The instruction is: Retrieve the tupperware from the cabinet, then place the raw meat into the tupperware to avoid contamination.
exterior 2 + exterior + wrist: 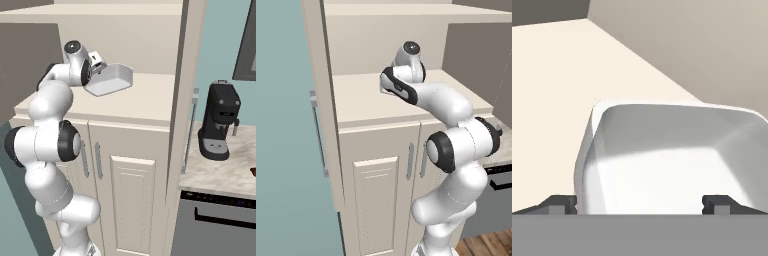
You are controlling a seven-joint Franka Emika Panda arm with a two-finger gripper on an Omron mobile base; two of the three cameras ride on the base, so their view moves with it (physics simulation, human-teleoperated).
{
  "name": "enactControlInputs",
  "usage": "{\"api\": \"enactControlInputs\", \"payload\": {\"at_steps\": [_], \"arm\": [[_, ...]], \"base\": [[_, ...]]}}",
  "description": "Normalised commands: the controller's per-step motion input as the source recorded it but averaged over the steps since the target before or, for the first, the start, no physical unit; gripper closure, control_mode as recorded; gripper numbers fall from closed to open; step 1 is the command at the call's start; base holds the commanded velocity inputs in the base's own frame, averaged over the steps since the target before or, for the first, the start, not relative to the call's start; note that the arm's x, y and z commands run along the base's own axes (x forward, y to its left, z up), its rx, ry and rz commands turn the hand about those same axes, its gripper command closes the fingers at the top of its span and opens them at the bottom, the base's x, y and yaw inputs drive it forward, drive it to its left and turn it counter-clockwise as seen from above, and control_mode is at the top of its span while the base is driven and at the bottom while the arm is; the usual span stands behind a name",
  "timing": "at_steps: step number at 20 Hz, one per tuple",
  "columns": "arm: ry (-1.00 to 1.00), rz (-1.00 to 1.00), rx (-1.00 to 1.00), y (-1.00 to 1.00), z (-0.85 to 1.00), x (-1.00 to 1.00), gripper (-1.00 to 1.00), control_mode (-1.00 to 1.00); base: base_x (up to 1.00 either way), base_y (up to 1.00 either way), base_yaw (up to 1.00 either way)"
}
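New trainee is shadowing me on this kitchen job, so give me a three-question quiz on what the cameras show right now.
1. True or false: the gripper is open, its fingertips either side of one wall of the tub.
2. Where is the tub? A) on the shelf in the open cabinet B) beside the coffee machine C) on the floor
3. Fill in: the coffee machine stands on the ____, right of the cabinet.

Key: 1 true; 2 A; 3 counter

Teal wall (286,125), wood floor (486,245), marble counter (225,170).
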Motion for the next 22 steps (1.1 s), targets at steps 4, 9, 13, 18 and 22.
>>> {"api": "enactControlInputs", "payload": {"at_steps": [4, 9, 13, 18, 22], "arm": [[0.07, 0.0, 0.0, 0.0, -0.13, 0.08, -1.0, -1.0], [0.08, 0.0, 0.0, 0.0, -0.15, 0.06, -1.0, -1.0], [0.08, 0.0, 0.0, 0.0, -0.16, 0.02, 1.0, -1.0], [0.03, 0.0, 0.0, 0.0, -0.05, 0.0, 1.0, -1.0], [0.0, 0.0, 0.0, 0.0, 0.0, 0.0, 1.0, -1.0]], "base": [[0.0, 0.0, 0.0], [0.0, 0.0, 0.0], [0.0, 0.0, 0.0], [0.0, 0.0, 0.0], [0.0, 0.0, 0.0]]}}
